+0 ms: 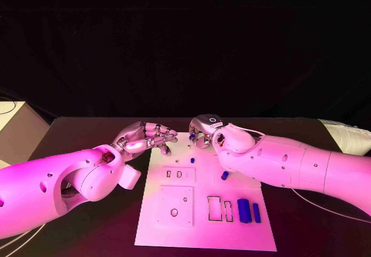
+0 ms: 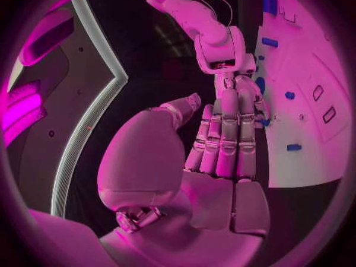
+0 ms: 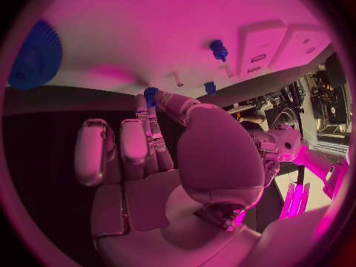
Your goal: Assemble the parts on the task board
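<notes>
Both hands hang over the far edge of the board [image 1: 202,225], close together, and I take it only the right works a small piece where the pegs stand, while the left waits above. The right hand [image 1: 204,130] pinches a small blue gear [image 3: 151,93] between thumb and a fingertip, two of the other fingers curled in. The left hand [image 1: 145,138] has its fingers pressed together and bent forward; whether it holds anything I cannot tell. The board is a white plate with raised blocks and slots. On it stand a blue peg [image 1: 192,159] and another blue piece [image 1: 225,175] mid-board, and two blue bars [image 1: 244,210] lie near its front (likely waiting their turn).
</notes>
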Action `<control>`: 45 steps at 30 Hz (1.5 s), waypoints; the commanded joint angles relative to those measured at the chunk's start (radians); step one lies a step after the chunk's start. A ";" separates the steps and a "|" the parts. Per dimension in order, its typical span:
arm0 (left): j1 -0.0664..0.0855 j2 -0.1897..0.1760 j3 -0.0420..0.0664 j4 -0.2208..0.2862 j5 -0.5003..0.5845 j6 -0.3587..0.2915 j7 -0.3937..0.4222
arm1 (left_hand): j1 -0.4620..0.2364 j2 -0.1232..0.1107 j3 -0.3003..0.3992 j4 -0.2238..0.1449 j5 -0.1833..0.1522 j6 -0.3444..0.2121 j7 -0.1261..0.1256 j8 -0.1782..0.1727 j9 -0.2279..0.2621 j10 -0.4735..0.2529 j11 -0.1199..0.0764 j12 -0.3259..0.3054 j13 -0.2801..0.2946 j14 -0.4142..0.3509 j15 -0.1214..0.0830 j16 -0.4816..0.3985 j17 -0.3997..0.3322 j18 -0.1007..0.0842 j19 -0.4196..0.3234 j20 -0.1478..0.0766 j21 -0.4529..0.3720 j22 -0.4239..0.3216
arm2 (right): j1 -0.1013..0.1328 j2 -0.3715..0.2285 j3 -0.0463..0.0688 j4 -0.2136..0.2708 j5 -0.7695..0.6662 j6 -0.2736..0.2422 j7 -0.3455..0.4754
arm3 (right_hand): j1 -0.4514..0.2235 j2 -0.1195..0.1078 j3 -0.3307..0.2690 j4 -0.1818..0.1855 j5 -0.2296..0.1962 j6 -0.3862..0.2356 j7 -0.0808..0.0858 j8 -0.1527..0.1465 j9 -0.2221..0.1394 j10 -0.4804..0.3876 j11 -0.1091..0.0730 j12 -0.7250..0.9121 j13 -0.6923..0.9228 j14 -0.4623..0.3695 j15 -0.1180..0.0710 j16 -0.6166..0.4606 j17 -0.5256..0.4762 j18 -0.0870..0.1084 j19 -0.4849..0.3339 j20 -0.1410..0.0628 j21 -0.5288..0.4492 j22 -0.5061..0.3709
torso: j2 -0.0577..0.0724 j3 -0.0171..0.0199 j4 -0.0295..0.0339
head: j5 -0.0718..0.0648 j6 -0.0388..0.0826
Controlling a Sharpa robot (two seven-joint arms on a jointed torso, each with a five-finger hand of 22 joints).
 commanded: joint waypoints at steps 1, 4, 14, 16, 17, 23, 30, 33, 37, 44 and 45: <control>0.001 0.003 0.001 0.001 0.003 0.022 0.005 | -0.009 -0.001 0.007 -0.001 0.002 -0.009 0.000 0.006 0.001 -0.003 0.003 -0.005 0.001 -0.008 0.001 0.004 0.001 0.003 -0.007 0.000 0.004 0.002 | -0.001 0.002 -0.001 -0.004 0.008 0.015 0.016 | -0.010 -0.019 0.000 0.005 -0.010 -0.015 0.005 -0.009 -0.004 -0.019 0.009 -0.004 -0.007 -0.001 0.011 -0.009 -0.007 0.008 -0.015 0.002 -0.013 -0.017 | 0.000 0.0004 -0.0006 | 0.000 -0.001; 0.001 0.003 0.001 0.000 0.003 0.022 0.005 | -0.009 -0.001 0.007 -0.001 0.002 -0.009 0.000 0.006 0.001 -0.003 0.003 -0.005 0.001 -0.008 0.001 0.004 0.001 0.003 -0.007 0.000 0.004 0.002 | -0.001 0.002 -0.001 -0.007 0.013 0.011 0.020 | -0.028 -0.045 -0.020 0.014 -0.009 -0.045 0.019 -0.026 -0.007 -0.060 0.023 -0.005 -0.015 -0.008 0.022 -0.019 -0.025 0.015 -0.036 0.012 -0.039 -0.048 | 0.000 0.0004 -0.0004 | 0.001 -0.002; 0.001 0.004 0.001 -0.001 0.002 0.027 0.000 | -0.006 0.007 0.014 -0.009 0.002 -0.005 -0.001 0.011 0.006 0.008 0.000 0.001 0.006 -0.009 -0.002 0.009 0.004 0.004 -0.012 0.000 0.013 0.007 | -0.001 -0.005 -0.001 -0.009 0.023 -0.018 0.035 | -0.011 -0.059 -0.127 0.027 -0.020 -0.094 0.039 -0.065 -0.017 -0.147 0.044 0.012 -0.027 -0.053 0.043 -0.087 -0.128 0.041 -0.106 0.030 -0.146 -0.166 | -0.001 0.0012 -0.0016 | 0.002 -0.002; 0.001 0.003 0.001 -0.001 0.001 0.027 0.000 | -0.003 0.011 0.018 -0.014 0.002 -0.001 -0.002 0.013 0.008 0.012 -0.002 0.003 0.008 -0.009 -0.003 0.011 0.005 0.004 -0.013 -0.001 0.018 0.010 | -0.002 -0.009 -0.001 -0.007 0.025 -0.027 0.038 | -0.008 -0.057 -0.138 0.030 -0.019 -0.093 0.039 -0.066 -0.017 -0.148 0.044 0.014 -0.027 -0.053 0.043 -0.086 -0.129 0.041 -0.106 0.030 -0.148 -0.168 | -0.001 0.0017 -0.0017 | 0.002 -0.002; 0.001 0.003 0.001 -0.002 0.001 0.028 -0.001 | -0.002 0.013 0.019 -0.016 0.001 0.001 -0.003 0.015 0.009 0.014 -0.002 0.004 0.008 -0.009 -0.003 0.012 0.006 0.005 -0.014 -0.001 0.020 0.011 | -0.002 -0.011 -0.001 -0.005 0.026 -0.031 0.039 | -0.007 -0.056 -0.144 0.031 -0.018 -0.093 0.039 -0.066 -0.017 -0.148 0.044 0.015 -0.027 -0.052 0.043 -0.086 -0.129 0.041 -0.105 0.030 -0.148 -0.167 | 0.000 0.0014 -0.0013 | 0.001 -0.002; 0.001 0.004 0.001 -0.004 -0.002 0.031 -0.003 | 0.007 0.049 0.025 -0.034 0.001 0.029 -0.017 0.039 0.026 0.045 -0.015 0.022 0.021 -0.005 -0.013 0.022 0.011 0.005 -0.023 -0.007 0.047 0.029 | -0.004 -0.054 -0.001 0.036 0.041 -0.081 0.053 | 0.002 -0.048 -0.181 0.043 -0.012 -0.087 0.038 -0.068 -0.017 -0.149 0.043 0.024 -0.026 -0.051 0.042 -0.085 -0.134 0.041 -0.102 0.030 -0.153 -0.168 | -0.001 0.0020 -0.0013 | 0.001 0.000; 0.001 0.004 0.001 -0.012 -0.002 0.011 -0.005 | 0.029 0.095 0.024 -0.070 0.000 0.073 -0.044 0.087 0.058 0.096 -0.040 0.054 0.040 0.009 -0.032 0.030 0.015 0.007 -0.028 -0.019 0.084 0.051 | -0.004 -0.165 0.020 0.146 0.133 -0.139 0.108 | 0.028 -0.031 -0.181 0.048 0.004 -0.076 0.032 -0.067 -0.017 -0.135 0.037 0.040 -0.024 -0.052 0.038 -0.082 -0.133 0.042 -0.102 0.026 -0.160 -0.171 | -0.004 0.0037 -0.0068 | -0.010 0.013; 0.001 0.003 0.001 -0.017 -0.003 -0.004 -0.008 | 0.025 0.103 0.024 -0.085 0.001 0.081 -0.056 0.114 0.082 0.122 -0.053 0.064 0.045 0.030 -0.044 0.030 0.016 0.007 -0.023 -0.031 0.107 0.064 | 0.000 -0.215 0.027 0.187 0.172 -0.172 0.158 | 0.038 -0.024 -0.169 0.049 0.008 -0.068 0.030 -0.065 -0.016 -0.122 0.035 0.049 -0.023 -0.052 0.034 -0.080 -0.133 0.040 -0.097 0.026 -0.155 -0.163 | -0.008 0.0058 -0.0124 | -0.011 0.015; 0.001 0.003 0.001 -0.025 -0.003 -0.015 -0.010 | 0.021 0.103 0.027 -0.091 0.001 0.081 -0.059 0.122 0.090 0.129 -0.056 0.064 0.046 0.038 -0.047 0.029 0.016 0.007 -0.022 -0.035 0.114 0.068 | 0.013 -0.286 0.032 0.237 0.222 -0.207 0.233 | 0.062 -0.014 -0.124 0.045 0.009 -0.050 0.023 -0.058 -0.014 -0.100 0.026 0.062 -0.023 -0.036 0.027 -0.051 -0.096 0.033 -0.075 0.021 -0.127 -0.125 | -0.013 0.0098 -0.0199 | -0.014 0.014; 0.001 0.006 0.001 -0.034 0.018 -0.024 -0.011 | 0.007 0.098 0.033 -0.102 0.001 0.052 -0.046 0.116 0.098 0.097 -0.044 0.037 0.035 0.032 -0.039 0.012 0.013 0.003 -0.037 -0.034 0.124 0.075 | 0.035 -0.385 0.035 0.287 0.279 -0.177 0.279 | 0.066 -0.032 -0.093 0.043 0.010 -0.031 0.015 -0.050 -0.009 -0.057 0.015 0.080 -0.018 -0.013 0.017 -0.008 -0.041 0.019 -0.036 0.012 -0.075 -0.058 | -0.020 0.0162 -0.0317 | -0.023 0.016; 0.001 0.006 0.000 -0.035 0.022 -0.025 -0.011 | 0.005 0.097 0.033 -0.102 0.001 0.049 -0.045 0.114 0.098 0.094 -0.042 0.035 0.034 0.032 -0.037 0.011 0.013 0.003 -0.039 -0.033 0.124 0.075 | 0.037 -0.395 0.035 0.290 0.282 -0.161 0.275 | 0.063 -0.036 -0.091 0.044 0.009 -0.031 0.014 -0.050 -0.009 -0.052 0.014 0.081 -0.017 -0.010 0.016 -0.001 -0.031 0.016 -0.029 0.011 -0.065 -0.045 | -0.021 0.0168 -0.0328 | -0.024 0.019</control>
